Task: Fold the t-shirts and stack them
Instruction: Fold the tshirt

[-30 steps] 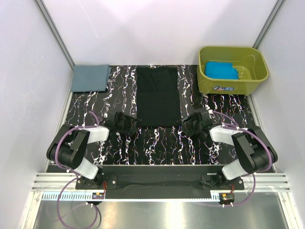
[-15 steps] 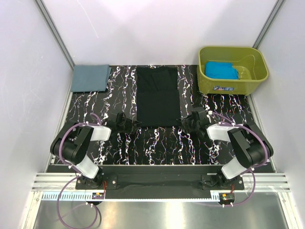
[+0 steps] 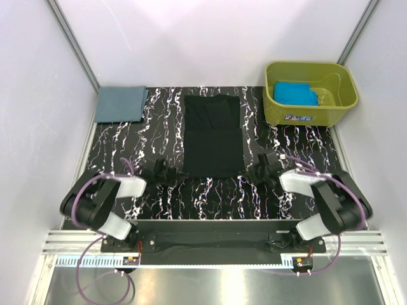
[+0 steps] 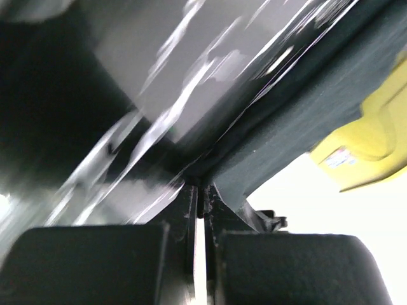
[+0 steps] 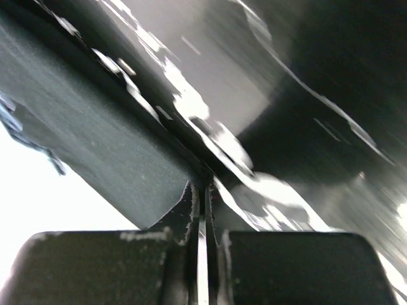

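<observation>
Item one, nearest me: left gripper [image 3: 179, 173], low on the marbled tabletop [image 3: 210, 198], jaws drawn almost together on the near left corner of the black t-shirt [image 3: 213, 136]; my left wrist view shows only a thin slit between the fingers [image 4: 181, 222], with dark cloth running into it. Item two: right gripper [image 3: 248, 172], level with the first, jaws likewise pinched to a slit on the near right corner of that shirt. Item three: the black t-shirt itself, lying flat as a long rectangle down the middle of the table. Item four, far left corner: slate grey-blue t-shirt [image 3: 119, 103], folded flat. Item five, far right: olive-green tub [image 3: 310, 115], holding the turquoise-blue t-shirt [image 3: 295, 94], bunched at its left end.
</observation>
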Action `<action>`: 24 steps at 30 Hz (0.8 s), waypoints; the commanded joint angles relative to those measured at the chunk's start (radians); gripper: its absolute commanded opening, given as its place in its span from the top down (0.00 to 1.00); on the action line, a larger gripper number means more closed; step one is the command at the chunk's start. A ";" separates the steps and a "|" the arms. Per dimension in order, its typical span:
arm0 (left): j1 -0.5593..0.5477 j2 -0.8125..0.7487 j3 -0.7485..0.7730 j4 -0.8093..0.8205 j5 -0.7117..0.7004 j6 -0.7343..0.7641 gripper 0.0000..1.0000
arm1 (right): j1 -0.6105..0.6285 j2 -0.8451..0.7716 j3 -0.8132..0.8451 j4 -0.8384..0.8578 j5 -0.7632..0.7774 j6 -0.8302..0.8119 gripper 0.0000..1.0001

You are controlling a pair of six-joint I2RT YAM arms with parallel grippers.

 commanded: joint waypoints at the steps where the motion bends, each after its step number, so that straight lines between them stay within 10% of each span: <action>1: -0.065 -0.153 -0.089 -0.160 -0.041 -0.025 1.00 | 0.027 -0.167 -0.068 -0.239 0.008 -0.038 1.00; 12: -0.363 -0.844 -0.238 -0.606 -0.255 -0.289 1.00 | 0.193 -0.785 -0.166 -0.708 0.012 0.081 1.00; 24: -0.504 -0.882 0.036 -0.852 -0.386 -0.210 1.00 | 0.241 -0.885 -0.019 -0.893 0.013 0.028 1.00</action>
